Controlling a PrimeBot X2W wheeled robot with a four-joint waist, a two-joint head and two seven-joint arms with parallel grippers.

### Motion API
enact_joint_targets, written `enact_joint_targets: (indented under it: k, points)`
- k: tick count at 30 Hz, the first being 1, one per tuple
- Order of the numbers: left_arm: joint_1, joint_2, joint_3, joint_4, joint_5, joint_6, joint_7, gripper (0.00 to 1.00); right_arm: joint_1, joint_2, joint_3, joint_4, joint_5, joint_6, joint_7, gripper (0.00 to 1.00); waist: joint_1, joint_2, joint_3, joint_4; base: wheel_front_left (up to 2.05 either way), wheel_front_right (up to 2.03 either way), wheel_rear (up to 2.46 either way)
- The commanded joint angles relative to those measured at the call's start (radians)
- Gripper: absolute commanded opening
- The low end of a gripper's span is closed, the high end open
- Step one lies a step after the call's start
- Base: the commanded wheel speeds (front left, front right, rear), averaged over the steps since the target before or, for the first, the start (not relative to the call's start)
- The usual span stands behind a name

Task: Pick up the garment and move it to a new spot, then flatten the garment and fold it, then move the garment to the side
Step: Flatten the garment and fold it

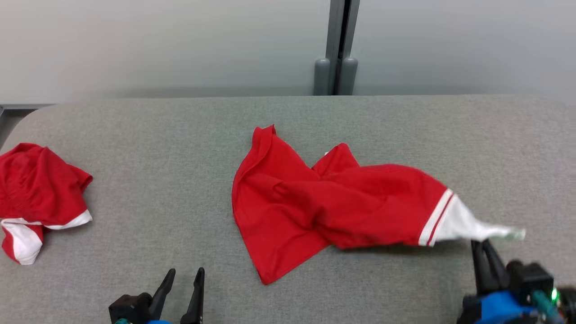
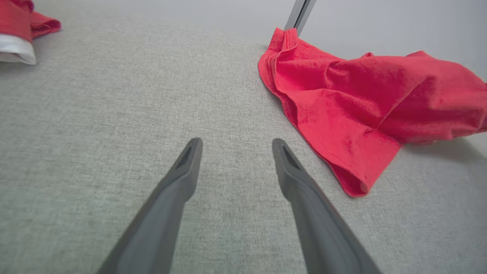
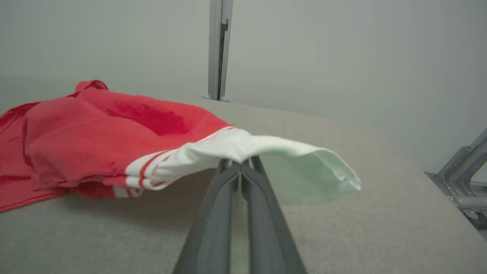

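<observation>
From my end: right gripper (image 1: 483, 246) is clenched, both fingers pressed together on the white band (image 1: 454, 222) at the end of the garment (image 1: 315, 202). The pinch sits a little back from the very edge, so a loose white flap sticks out past the fingers. That end is raised off the table (image 1: 157, 148), with a shadow under it. The red body lies crumpled at mid-table, stretched out toward the right. One red corner points at the near edge and another at the far side. One thin red stripe runs through the white near where red meets white. Left gripper (image 1: 184, 272) is released, jaws spread, grasping nothing. It hovers over bare grey cloth near the front edge, left of the garment and not touching it. A second red garment (image 1: 36, 189) with white trim sits bunched at the far left of the table, well apart from the one I'm handling. Grey post (image 1: 339, 45) runs up the wall behind the table. The right wrist view catches a metal frame (image 3: 462, 171) off the table's right side.
</observation>
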Motion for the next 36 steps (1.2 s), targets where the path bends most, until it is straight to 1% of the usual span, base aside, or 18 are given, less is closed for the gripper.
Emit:
enact_joint_targets:
  k: [1,2,3,4,5,7,9,15,19,25,31,36]
  points:
    - [0.012,0.001,0.013,0.003,0.009,0.001,-0.001,1.0,0.074,-0.003,0.013,0.033,0.025,0.0,-0.003,0.0,0.0001,0.0,-0.017,-0.017,0.0,0.0,0.0]
    - [0.016,-0.003,0.017,0.004,0.012,0.001,-0.001,1.0,0.116,-0.003,0.024,0.068,0.036,0.0,-0.003,0.0,0.0001,0.0,-0.021,-0.022,0.0,0.0,0.0]
    - [0.02,-0.005,0.024,0.005,0.017,0.001,-0.001,1.0,0.148,-0.003,0.031,0.095,0.058,0.0,-0.004,0.4,0.0001,0.0,-0.024,-0.028,0.0,0.0,0.0]
    - [0.021,-0.007,0.031,0.004,0.021,0.001,-0.001,1.0,0.162,-0.005,0.035,0.111,0.074,0.0,-0.004,0.89,0.0001,0.0,-0.028,-0.035,0.0,0.0,0.0]
    - [0.023,-0.008,0.036,0.003,0.026,0.001,-0.001,1.0,0.183,-0.005,0.041,0.125,0.086,0.0,-0.005,1.0,0.0001,0.0,-0.031,-0.039,0.0,0.0,0.0]
    - [0.027,-0.007,0.05,0.005,0.038,0.001,-0.001,1.0,0.208,-0.005,0.034,0.138,0.115,0.0,-0.004,1.0,0.0001,0.0,-0.041,-0.049,0.0,0.0,0.0]
    - [0.03,-0.011,0.07,0.006,0.053,0.001,-0.001,1.0,0.206,-0.004,0.036,0.126,0.128,0.0,-0.004,1.0,0.0001,0.0,-0.049,-0.056,0.0,0.0,0.0]
    - [0.025,-0.033,0.119,-0.001,0.092,0.001,-0.001,1.0,0.126,-0.004,0.065,0.019,0.156,0.0,-0.004,1.0,0.0001,0.0,-0.071,-0.051,0.0,0.0,0.0]
    - [0.026,-0.049,0.137,-0.019,0.123,0.001,-0.001,1.0,0.066,-0.004,0.081,-0.016,0.172,0.0,-0.004,1.0,0.0001,0.0,-0.083,-0.04,0.0,0.0,0.0]
    - [0.031,-0.075,0.19,-0.041,0.181,0.001,-0.001,1.0,0.029,-0.004,0.102,0.025,0.191,0.0,-0.004,1.0,0.0001,0.0,-0.102,-0.024,0.0,0.0,0.0]
    - [0.053,-0.095,0.237,-0.034,0.232,0.001,-0.001,1.0,0.057,-0.004,0.114,0.097,0.196,0.0,-0.004,1.0,0.0001,0.0,-0.131,-0.023,0.0,0.0,0.0]
    - [0.065,-0.112,0.262,-0.029,0.256,0.001,-0.001,1.0,0.069,-0.004,0.121,0.12,0.201,0.0,-0.004,1.0,0.0001,0.0,-0.143,-0.026,0.0,0.0,0.0]
